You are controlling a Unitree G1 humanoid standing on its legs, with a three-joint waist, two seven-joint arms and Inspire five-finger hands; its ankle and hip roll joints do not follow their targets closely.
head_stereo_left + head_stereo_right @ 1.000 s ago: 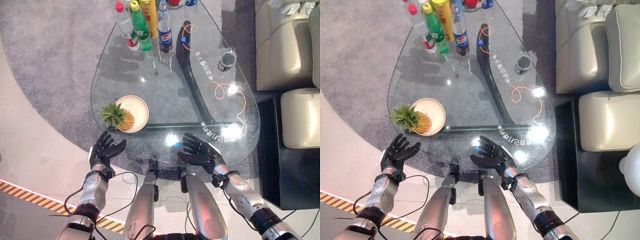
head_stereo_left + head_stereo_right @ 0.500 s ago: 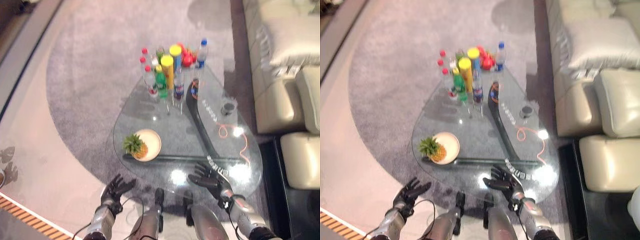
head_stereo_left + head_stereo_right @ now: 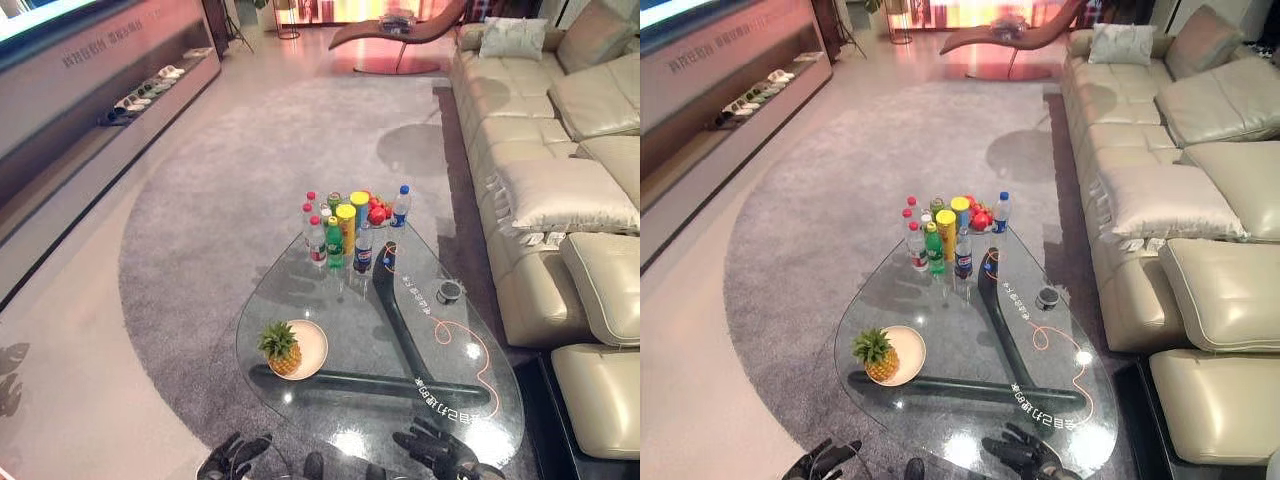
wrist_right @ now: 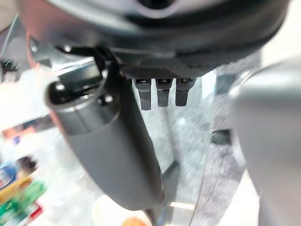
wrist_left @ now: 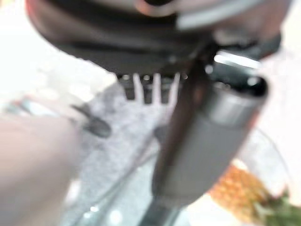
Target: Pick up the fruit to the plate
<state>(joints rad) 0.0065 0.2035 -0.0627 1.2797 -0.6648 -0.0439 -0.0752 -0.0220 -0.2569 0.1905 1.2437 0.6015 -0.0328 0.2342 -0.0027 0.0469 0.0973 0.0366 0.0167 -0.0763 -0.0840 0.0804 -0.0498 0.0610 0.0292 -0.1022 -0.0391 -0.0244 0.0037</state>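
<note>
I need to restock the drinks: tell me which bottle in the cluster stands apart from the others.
The blue-capped clear bottle at the cluster's far right, beside the red fruit. The other bottles crowd together on the left around the yellow canisters.

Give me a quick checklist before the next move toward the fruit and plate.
1. Pineapple on plate: ok, it already rests on the plate's left part.
2. Left hand empty, fingers spread: ok.
3. Right hand empty, fingers spread: ok.
4. Hands free of the table: left hand off its near edge; right hand over the near edge, not touching it.
5. Other fruit needing pickup: red items behind the bottles; type cannot tell.
</note>
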